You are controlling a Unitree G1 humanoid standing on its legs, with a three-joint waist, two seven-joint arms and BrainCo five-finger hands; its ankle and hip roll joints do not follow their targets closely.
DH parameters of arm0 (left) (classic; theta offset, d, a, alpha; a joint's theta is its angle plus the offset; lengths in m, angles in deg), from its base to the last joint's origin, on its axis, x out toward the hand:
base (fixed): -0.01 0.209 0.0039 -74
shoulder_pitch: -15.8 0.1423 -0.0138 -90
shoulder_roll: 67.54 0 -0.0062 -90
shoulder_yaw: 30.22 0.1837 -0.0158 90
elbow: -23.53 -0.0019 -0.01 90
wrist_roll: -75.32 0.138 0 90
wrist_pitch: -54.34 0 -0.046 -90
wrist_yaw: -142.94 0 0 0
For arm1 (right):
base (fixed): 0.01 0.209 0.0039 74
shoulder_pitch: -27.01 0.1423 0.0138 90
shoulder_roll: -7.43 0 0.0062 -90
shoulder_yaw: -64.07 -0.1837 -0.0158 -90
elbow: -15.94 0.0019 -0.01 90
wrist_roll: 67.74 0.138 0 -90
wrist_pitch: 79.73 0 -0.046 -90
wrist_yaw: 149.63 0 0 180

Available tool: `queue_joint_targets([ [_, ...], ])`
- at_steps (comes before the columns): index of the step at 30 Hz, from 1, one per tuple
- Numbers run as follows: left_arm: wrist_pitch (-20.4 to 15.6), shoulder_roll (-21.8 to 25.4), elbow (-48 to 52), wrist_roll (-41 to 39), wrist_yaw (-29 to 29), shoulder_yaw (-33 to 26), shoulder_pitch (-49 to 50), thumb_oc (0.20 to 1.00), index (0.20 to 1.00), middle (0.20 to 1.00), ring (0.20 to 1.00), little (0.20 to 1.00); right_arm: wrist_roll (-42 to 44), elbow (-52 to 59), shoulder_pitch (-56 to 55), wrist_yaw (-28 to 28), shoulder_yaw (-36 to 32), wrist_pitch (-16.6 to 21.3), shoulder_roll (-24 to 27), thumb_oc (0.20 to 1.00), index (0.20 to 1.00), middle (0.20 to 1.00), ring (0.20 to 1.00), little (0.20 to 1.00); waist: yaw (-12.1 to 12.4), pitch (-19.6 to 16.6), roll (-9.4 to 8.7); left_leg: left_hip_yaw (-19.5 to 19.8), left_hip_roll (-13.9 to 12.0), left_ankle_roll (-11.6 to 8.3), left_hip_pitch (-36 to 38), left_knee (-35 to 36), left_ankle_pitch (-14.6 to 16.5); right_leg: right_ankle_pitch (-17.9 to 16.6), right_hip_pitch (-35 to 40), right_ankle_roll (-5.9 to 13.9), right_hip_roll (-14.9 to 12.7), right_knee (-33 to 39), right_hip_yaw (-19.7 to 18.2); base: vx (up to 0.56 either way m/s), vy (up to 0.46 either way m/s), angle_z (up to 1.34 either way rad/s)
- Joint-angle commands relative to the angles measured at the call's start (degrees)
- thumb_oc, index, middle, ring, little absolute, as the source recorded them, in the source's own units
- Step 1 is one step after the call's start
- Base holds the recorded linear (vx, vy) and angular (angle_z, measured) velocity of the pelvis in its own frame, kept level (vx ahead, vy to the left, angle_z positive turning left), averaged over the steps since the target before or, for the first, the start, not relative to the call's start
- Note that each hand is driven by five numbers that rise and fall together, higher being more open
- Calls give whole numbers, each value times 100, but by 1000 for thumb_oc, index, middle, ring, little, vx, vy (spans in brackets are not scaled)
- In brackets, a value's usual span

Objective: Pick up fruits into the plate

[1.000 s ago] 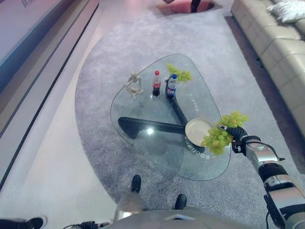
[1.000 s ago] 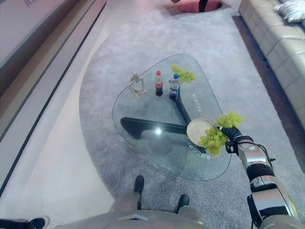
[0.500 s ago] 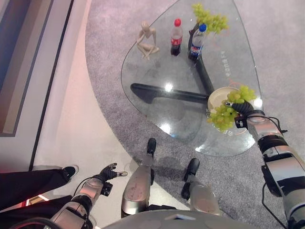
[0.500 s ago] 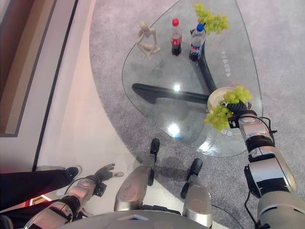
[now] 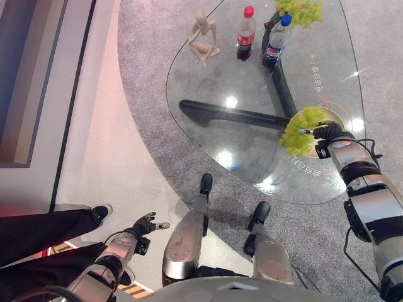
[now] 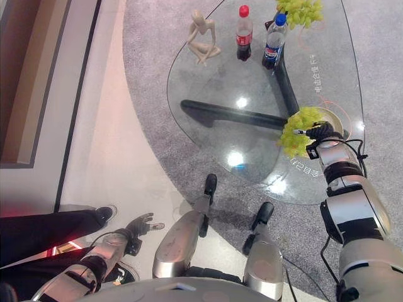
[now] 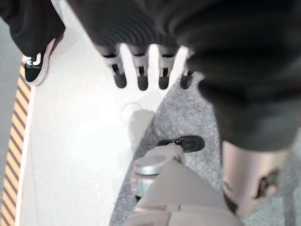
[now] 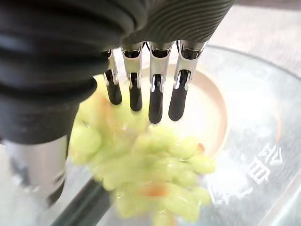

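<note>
Over at the near right part of the glass table point(image 5: 208, 88), the right hand point(image 5: 329, 132) is at a bunch of green grapes point(image 5: 301, 129) that lies over the cream plate point(image 8: 214, 101); in the right wrist view its fingers point(image 8: 155, 101) point out nearly straight and side by side just above the fruit, not curled round it, and whether the thumb presses the bunch cannot be told. From the head views the grapes hang partly over the plate's left rim, covering most of it, so only a pale sliver of the dish shows by the hand. At the far end of the table a second bunch of green grapes point(image 5: 301, 11) lies just behind a blue-capped bottle point(image 5: 274, 42), with a red-capped cola bottle point(image 5: 245, 34) standing beside that and a small pale wooden figurine point(image 5: 205, 36) sitting further to the left. A dark, forked table base point(image 5: 233, 114) shows through the glass, and a grey rug point(image 5: 148, 119) lies under the table. Low on the robot's left, the left hand point(image 5: 145, 224) hangs over the pale floor point(image 7: 80, 141) with its fingers loosely spread, holding nothing, close to a person's dark trouser leg point(image 5: 38, 229) and black shoe point(image 5: 100, 212)
</note>
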State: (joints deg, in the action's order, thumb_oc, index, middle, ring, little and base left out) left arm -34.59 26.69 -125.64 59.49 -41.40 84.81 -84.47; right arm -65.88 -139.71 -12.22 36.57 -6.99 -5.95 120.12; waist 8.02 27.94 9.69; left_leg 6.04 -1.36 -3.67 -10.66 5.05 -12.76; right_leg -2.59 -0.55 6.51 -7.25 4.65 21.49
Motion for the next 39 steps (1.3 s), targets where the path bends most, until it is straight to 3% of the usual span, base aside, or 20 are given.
queue_joint_targets([
  [1,6,132,-31,-79,-32,252,-244,1000,1000,1000,1000,1000,-412,-169,679,458,506,-294,592,1000,1000,1000,1000,1000,121,145,-70,-86,483,274,131,-401,830,410,-841,-324,-107,-1367,-201,-27,-19,5],
  [8,13,202,-58,-91,-54,228,-245,1000,1000,1000,1000,1000,-691,-498,595,695,565,-1046,655,1000,1000,1000,1000,1000,146,130,-135,-134,455,303,94,-404,815,360,-881,-294,-94,-1356,-207,-19,-21,6],
  [14,-36,261,-119,-104,-71,184,-244,1000,1000,1000,1000,1000,-481,-589,348,800,436,-940,668,1000,1000,1000,1000,1000,114,109,-234,-175,420,309,116,-393,840,333,-857,-281,-54,-1299,-247,0,0,0],
  [26,46,292,-246,6,-94,-67,-207,1000,1000,1000,1000,1000,459,7,-1064,749,-306,278,294,1000,1000,1000,1000,1000,-140,-185,-604,-473,237,280,386,-309,953,211,-644,-185,53,-1042,-493,6,-2,-3],
  [32,108,144,-458,122,-58,-250,-88,1000,1000,1000,1000,1000,1549,596,-2353,167,-605,1098,-607,1000,1000,1000,1000,1000,-362,-467,-830,-639,131,236,632,-219,1042,156,-447,-151,105,-860,-725,39,2,-19],
  [33,186,32,-575,268,-93,-374,45,1000,1000,1000,1000,1000,2001,625,-3119,-286,-822,1409,-1135,1000,1000,1000,1000,1000,-452,-679,-924,-718,91,228,768,-198,1076,159,-339,-144,128,-808,-821,124,-4,-13],
  [39,241,-346,-1070,592,-40,-678,305,1000,1000,1000,1000,1000,2179,-359,-4243,-1082,-1051,1436,-2199,1000,1000,1000,1000,1000,-663,-1203,-1017,-943,8,217,1162,-191,1184,180,9,-155,190,-688,-1011,143,24,-30],
])
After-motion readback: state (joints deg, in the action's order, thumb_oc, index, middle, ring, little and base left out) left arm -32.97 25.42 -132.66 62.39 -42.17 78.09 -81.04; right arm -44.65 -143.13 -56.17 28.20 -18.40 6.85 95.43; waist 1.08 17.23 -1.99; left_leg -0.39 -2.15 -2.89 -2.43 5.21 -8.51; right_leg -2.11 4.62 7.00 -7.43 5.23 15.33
